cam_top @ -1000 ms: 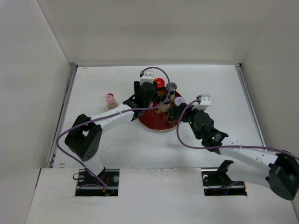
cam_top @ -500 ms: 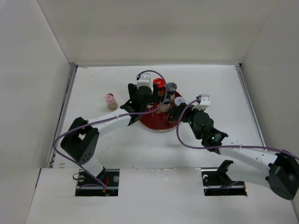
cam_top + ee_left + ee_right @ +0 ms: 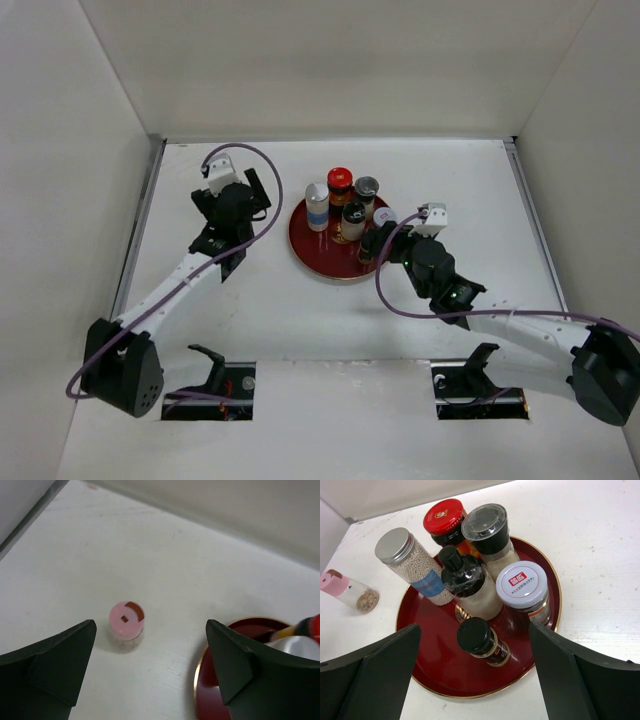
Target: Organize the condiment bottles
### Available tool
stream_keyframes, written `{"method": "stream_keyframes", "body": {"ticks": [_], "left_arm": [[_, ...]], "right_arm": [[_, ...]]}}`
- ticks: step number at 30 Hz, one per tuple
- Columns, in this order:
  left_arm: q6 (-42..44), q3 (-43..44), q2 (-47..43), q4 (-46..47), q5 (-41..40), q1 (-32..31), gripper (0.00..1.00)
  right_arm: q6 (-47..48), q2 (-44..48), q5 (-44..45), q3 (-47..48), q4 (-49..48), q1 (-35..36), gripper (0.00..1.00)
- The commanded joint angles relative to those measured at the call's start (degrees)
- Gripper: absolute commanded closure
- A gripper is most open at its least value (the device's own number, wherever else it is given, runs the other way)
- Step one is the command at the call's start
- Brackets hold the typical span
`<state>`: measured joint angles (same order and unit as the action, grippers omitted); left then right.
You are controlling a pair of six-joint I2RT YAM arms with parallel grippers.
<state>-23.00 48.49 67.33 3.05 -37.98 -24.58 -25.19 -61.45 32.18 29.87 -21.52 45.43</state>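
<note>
My left gripper (image 3: pixel 150 630) is wide open and empty, aimed at the pink-capped shaker (image 3: pixel 126 620), which is upright on the table (image 3: pixel 175 555) near the red plate (image 3: pixel 310 258). I judge the shaker light, rigid and smooth, best gripped on its clear body below the cap. My right gripper (image 3: pixel 475 627) is also open and empty, facing the plated bottles (image 3: pixel 470 587).

Lab robot cell: plain white walls (image 3: pixel 330 70) boxing in white table (image 3: pixel 450 180).

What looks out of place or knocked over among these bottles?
The pink-capped shaker stands alone on the table, off to the left of the red plate, while the six other bottles are grouped upright on the plate. Nothing looks tipped or spilled.
</note>
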Motion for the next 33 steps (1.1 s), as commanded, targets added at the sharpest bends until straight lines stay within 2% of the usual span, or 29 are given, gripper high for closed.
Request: {"method": "stream_keyframes", "body": {"ticks": [1, 8, 14, 22, 23, 25, 27, 29, 33], "left_arm": [[-2.4, -2.3, 5.2, -2.5, 0.6, 1.9, 0.08], [-2.5, -0.8, 14.8, 4.9, 1.0, 5.4, 0.17], [-2.4, 0.6, 18.5, 6.6, 1.0, 6.7, 0.38], [-2.0, 1.0, 21.2, 10.5, 1.6, 8.1, 0.37], [-1.9, 1.3, 21.8, 10.7, 1.9, 8.2, 0.37], [-1.7, 2.0, 22.8, 10.9, 2.6, 8.5, 0.46], [-1.7, 2.2, 22.7, 10.9, 2.6, 8.3, 0.57], [-1.5, 1.7, 21.1, 10.8, 1.9, 7.5, 0.64], [-0.5, -1.5, 13.8, 10.3, -1.4, 2.4, 0.66]], "right_arm": [[-0.6, -0.2, -1.2, 0.7, -3.6, -0.1, 0.04], [-0.5, -0.6, -1.7, 0.9, -3.6, -0.1, 0.04], [-0.5, -0.7, -1.7, 1.0, -3.6, -0.1, 0.04], [-0.4, -1.6, -2.7, 1.4, -3.4, -0.1, 0.04], [-0.4, -1.6, -2.7, 1.4, -3.4, -0.1, 0.04], [-0.4, -1.4, -2.7, 1.4, -3.6, -0.1, 0.04], [-0.4, -1.2, -2.7, 1.3, -3.6, -0.1, 0.04], [-0.4, -1.0, -2.7, 1.2, -3.6, -0.1, 0.04], [-0.4, -0.5, -2.6, 1.1, -3.6, -0.1, 0.04]]}}
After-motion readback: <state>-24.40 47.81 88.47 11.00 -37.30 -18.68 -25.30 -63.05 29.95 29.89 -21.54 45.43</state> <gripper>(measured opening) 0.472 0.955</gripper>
